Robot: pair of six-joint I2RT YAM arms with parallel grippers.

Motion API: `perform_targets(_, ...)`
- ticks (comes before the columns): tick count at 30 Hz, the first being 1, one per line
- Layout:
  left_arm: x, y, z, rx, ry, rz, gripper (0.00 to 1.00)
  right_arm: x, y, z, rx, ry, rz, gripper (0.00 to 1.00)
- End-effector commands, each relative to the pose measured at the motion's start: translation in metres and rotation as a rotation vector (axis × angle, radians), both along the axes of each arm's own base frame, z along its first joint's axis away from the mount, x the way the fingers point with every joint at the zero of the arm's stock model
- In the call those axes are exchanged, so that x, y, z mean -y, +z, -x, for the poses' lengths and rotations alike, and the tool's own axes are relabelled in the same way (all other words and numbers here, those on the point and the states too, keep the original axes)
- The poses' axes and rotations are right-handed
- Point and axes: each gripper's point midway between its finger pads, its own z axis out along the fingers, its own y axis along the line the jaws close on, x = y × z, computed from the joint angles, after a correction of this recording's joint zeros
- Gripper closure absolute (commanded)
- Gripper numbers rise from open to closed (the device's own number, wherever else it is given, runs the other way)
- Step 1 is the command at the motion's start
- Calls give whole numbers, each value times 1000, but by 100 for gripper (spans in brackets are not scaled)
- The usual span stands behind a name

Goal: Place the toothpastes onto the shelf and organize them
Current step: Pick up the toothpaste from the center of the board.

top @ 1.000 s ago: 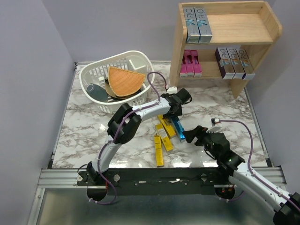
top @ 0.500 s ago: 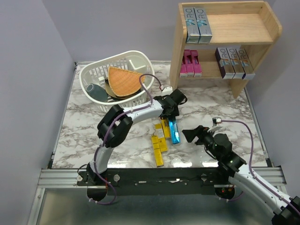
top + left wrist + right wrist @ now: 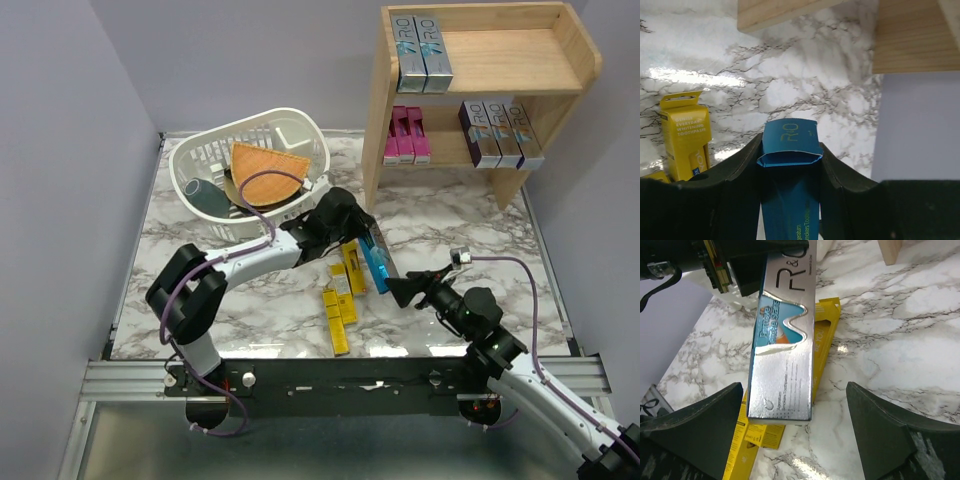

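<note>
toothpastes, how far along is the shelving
Done: two blue-silver boxes stand on the top tier of the shelf, pink boxes and purple-silver boxes on the lower one. In hand: the left gripper is shut on a blue box, held out toward the open right gripper. Left: the yellow boxes lying on the table.

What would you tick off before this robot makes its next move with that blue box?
1. Left tool shut on the blue carton: ok.
2. Right tool open, fingers either side of the carton's free end: ok.
3. Blue carton lifted clear of the yellow cartons: cannot tell.
4. Free room on the shelf, top tier, beside the matching cartons: ok.
</note>
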Motion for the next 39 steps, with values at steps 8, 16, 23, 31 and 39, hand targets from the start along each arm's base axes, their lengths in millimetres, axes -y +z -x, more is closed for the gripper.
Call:
perform_targets(8, -10, 79, -2, 117, 98, 412, 69, -20, 50, 9, 233, 149, -29, 7)
perform_targets(16, -7, 95, 3, 125, 88, 525, 69, -26, 62, 6, 251, 169, -49, 16)
perform_targets(23, -5, 94, 5, 120, 81, 545, 69, -24, 81, 1, 296, 140, -49, 23)
perform_targets(31, -2, 91, 9, 105, 54, 558, 68, -21, 90, -5, 301, 109, -38, 37)
perform_targets(39, -16, 99, 9, 180, 63, 498, 29, -12, 108, -5, 316, 81, 3, 52)
